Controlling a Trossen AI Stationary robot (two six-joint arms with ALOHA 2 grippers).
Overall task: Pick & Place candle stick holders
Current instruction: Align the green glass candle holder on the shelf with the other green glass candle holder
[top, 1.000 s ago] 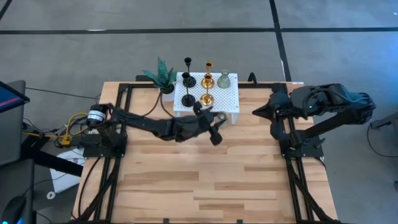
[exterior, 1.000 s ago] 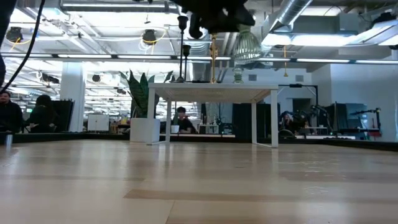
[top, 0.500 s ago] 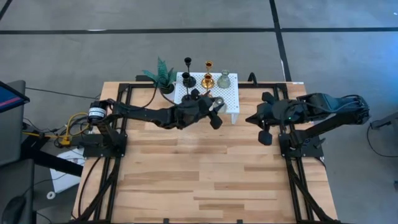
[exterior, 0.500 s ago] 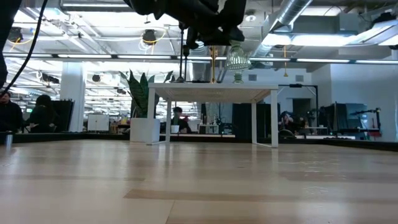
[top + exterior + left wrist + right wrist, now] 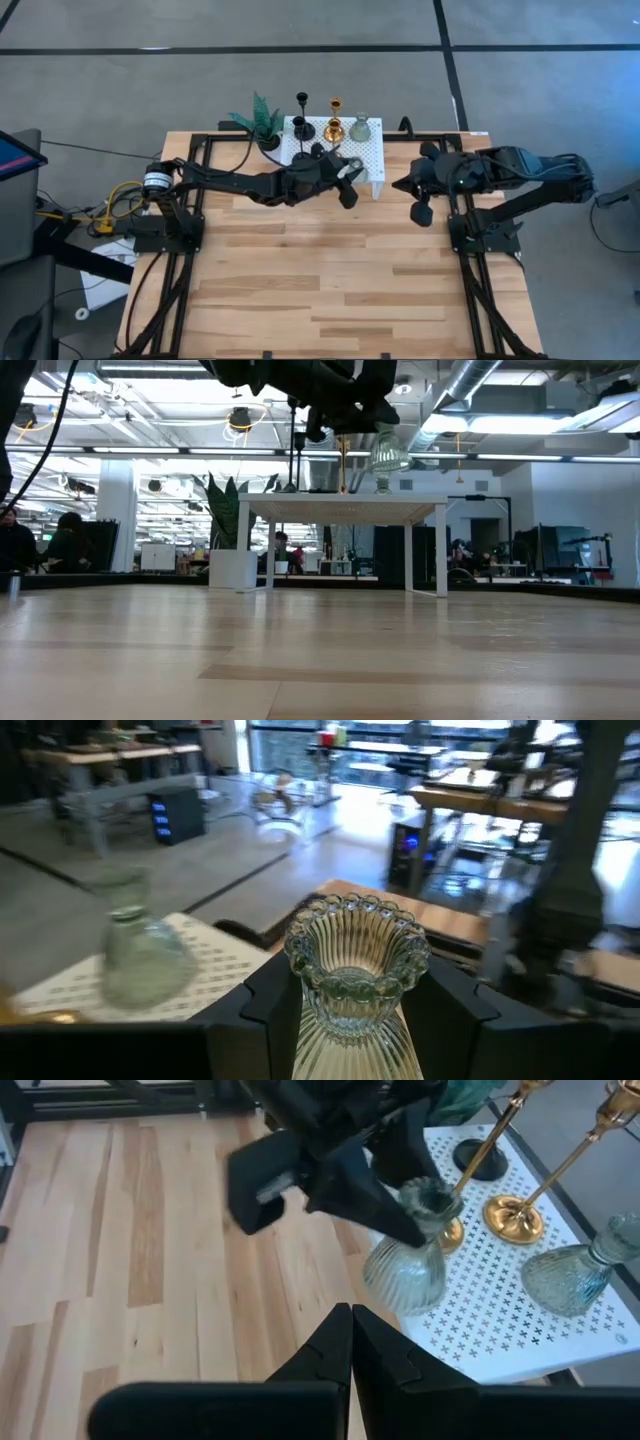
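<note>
- Handling — I judge the glass holder point(image 5: 357, 982) fragile, smooth and slippery, fairly light but heavier toward the base; the narrow neck under the scalloped rim is where I'd grip, and that is where it is gripped.
- Left gripper point(image 5: 340, 176) is clamped on that neck, holding the holder upright, lifted over the near edge of the white platform point(image 5: 372, 160) — in the right wrist view it hangs above the perforated top.
- Looks: ribbed grey-green clear glass, bell-shaped body, beaded rim around an open cup.
- On the platform, left to right: black holder point(image 5: 302, 116), gold holder point(image 5: 334, 119), second glass holder point(image 5: 360, 127) in the far row; another gold base shows behind the carried piece in the right wrist view.
- Potted plant point(image 5: 259, 121) sits just left of the platform.
- Right gripper point(image 5: 419, 195) hovers off the platform's right side, well apart from the holders, fingers pressed together, empty.
</note>
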